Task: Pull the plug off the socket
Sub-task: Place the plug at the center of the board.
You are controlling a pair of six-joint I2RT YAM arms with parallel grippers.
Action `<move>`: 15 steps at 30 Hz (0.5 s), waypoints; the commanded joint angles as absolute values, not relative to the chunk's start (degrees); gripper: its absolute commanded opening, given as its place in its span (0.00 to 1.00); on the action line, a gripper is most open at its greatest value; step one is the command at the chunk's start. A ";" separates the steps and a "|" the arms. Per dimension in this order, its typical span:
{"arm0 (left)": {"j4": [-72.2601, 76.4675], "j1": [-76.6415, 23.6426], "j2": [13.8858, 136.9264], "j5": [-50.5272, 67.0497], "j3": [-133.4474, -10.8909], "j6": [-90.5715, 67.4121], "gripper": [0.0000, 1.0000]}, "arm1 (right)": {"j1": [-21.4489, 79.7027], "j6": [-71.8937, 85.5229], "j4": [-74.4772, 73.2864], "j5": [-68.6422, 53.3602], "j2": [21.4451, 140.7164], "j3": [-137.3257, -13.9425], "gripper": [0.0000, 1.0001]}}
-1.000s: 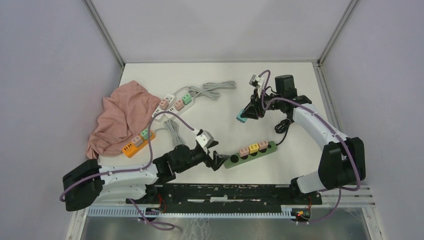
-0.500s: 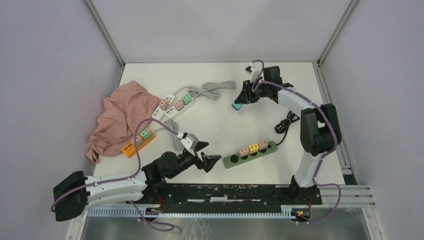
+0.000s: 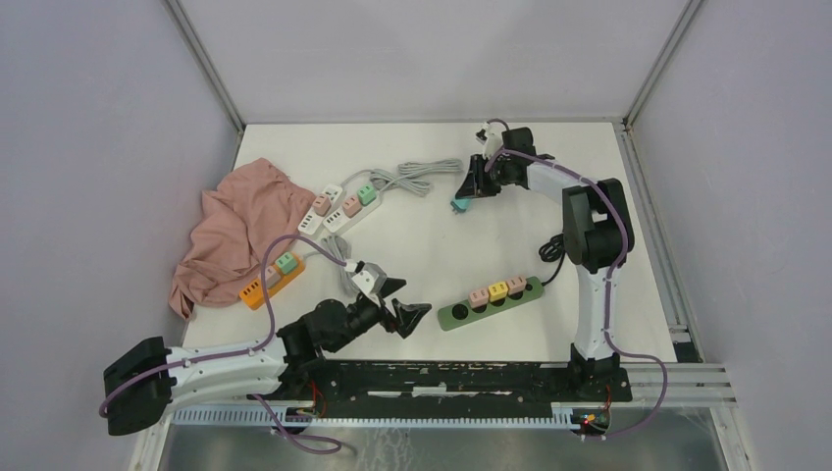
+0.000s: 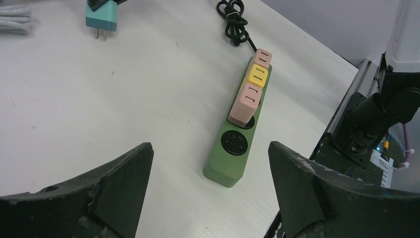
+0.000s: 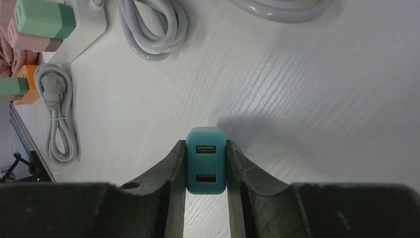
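- top external view, at 6 o'clock on the table [image 3: 432, 245]: the left gripper [image 3: 404, 299] hangs low over the white surface with its claw released, jaws spread wide and nothing between them.
- just beside it, at 5 o'clock, the green power strip [image 3: 491, 302] lies flat on a diagonal. its near socket [image 4: 234, 143] is bare, and beyond it a pink plug [image 4: 246, 101], a yellow plug [image 4: 258, 77] and a second pink plug [image 4: 262, 58] sit in a row.
- a black cord [image 3: 557, 243] runs from the strip's far end and bunches up at 3 o'clock.
- at 8 o'clock an orange power strip [image 3: 270, 280] carries a green plug [image 3: 286, 262], its near-left end beside the pink cloth [image 3: 240, 231], which is heaped at 9 o'clock.
- at 10 o'clock a white power strip [image 3: 334, 211] holds several pastel plugs.
- at 1 o'clock the right gripper [image 3: 463, 199] is clenched on the teal plug [image 3: 458, 205]. the wrist view shows both fingers [image 5: 171, 173] pressed flat against the plug's sides, its two usb ports facing the camera.
- the teal plug is out of any socket, well apart from the green strip, with its prongs [image 4: 100, 33] pointing down at the table.
- farther back, near 11 o'clock, a grey cable [image 3: 412, 177] lies coiled.
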State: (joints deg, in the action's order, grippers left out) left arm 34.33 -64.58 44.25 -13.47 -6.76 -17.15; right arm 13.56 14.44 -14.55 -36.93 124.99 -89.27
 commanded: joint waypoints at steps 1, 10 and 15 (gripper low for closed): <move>36.34 -64.08 44.41 -14.66 -6.81 -18.19 0.92 | 12.70 14.56 -15.30 -35.00 125.90 -91.88 0.35; 40.08 -63.91 46.45 -10.96 -6.87 -19.32 0.92 | 7.70 8.32 -19.29 -34.92 120.67 -91.39 0.73; 43.27 -63.45 48.62 -7.74 -7.50 -20.92 0.92 | 6.68 -2.49 -23.87 -37.73 112.49 -89.38 0.72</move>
